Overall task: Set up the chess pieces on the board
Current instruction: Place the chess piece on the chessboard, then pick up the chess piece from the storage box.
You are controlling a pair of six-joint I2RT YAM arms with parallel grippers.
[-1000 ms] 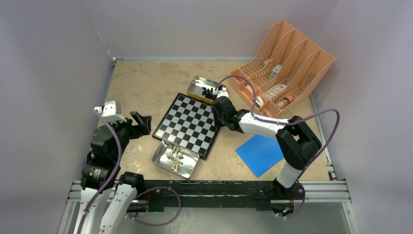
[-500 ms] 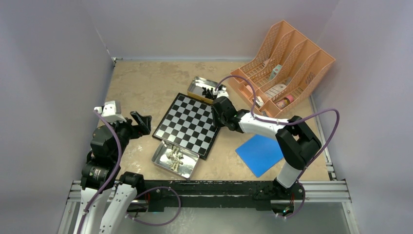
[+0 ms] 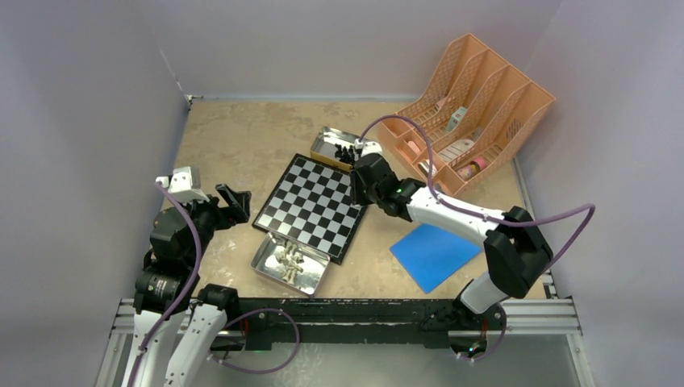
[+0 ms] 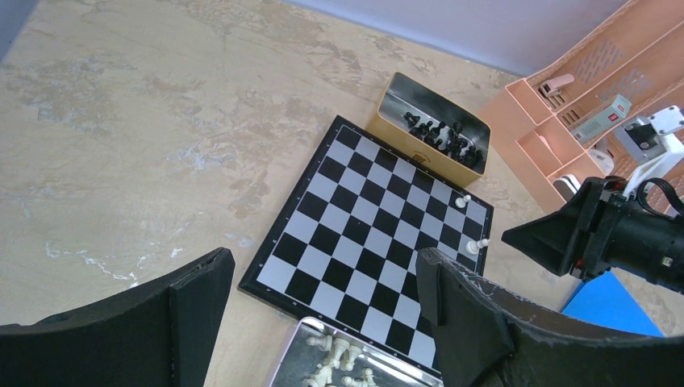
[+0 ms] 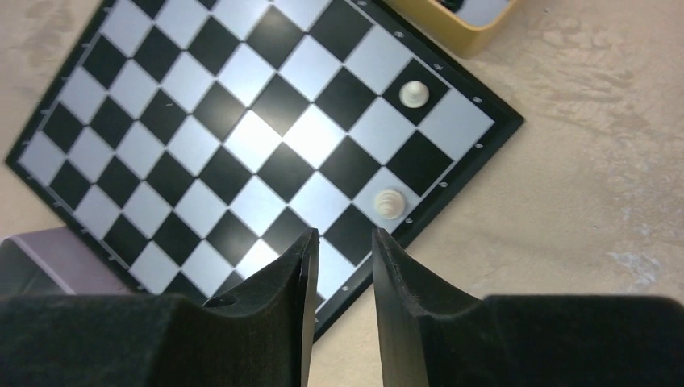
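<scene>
Beige mottled worktop [image 3: 234,137], pale walls | black-and-white checkered chessboard [image 3: 310,201] lies centre, two cream-white pieces [image 5: 414,93] stand along its right edge | other cream-white pieces heaped in shiny metal tin [image 3: 289,264] at board's near edge, nearer my left arm, I judge | right gripper [image 5: 343,242] above board's right corner, jaws narrowly parted, empty | left gripper [image 4: 319,262] left of board, jaws spread wide, empty

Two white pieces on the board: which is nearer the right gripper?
The one on the white square, just ahead of the right gripper; the other sits on a black square nearer the tin.
</scene>
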